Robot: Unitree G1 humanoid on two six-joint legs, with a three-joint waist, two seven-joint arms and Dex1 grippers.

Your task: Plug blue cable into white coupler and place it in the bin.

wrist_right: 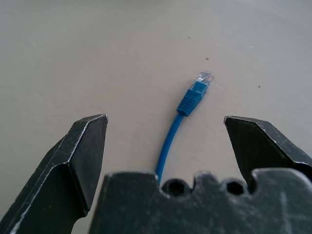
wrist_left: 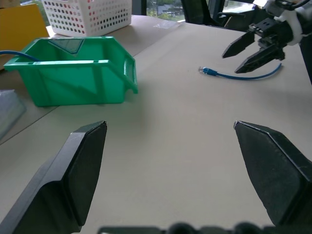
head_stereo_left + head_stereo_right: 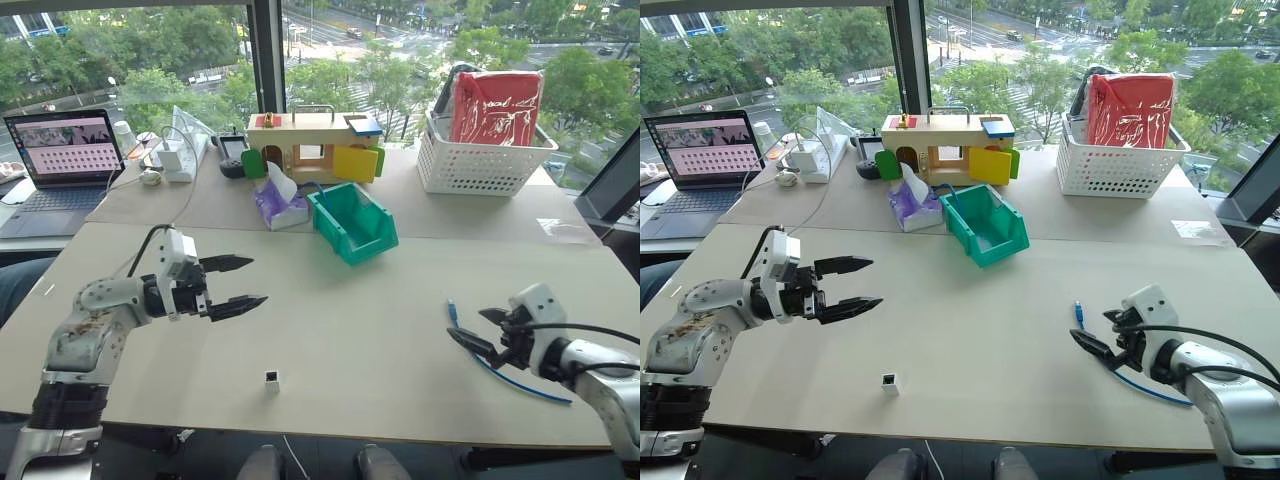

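Blue cable [image 3: 520,383] tail visible — past right tool [image 3: 478,329].

no readable text, labels, brands or numbers anywhere

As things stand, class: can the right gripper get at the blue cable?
Probably yes. The right gripper is open, over the blue cable, whose plug end lies on bare table between the fingers; nothing blocks it.

Laptop [image 3: 62,150], white basket [image 3: 478,160], wooden toy house [image 3: 312,143]
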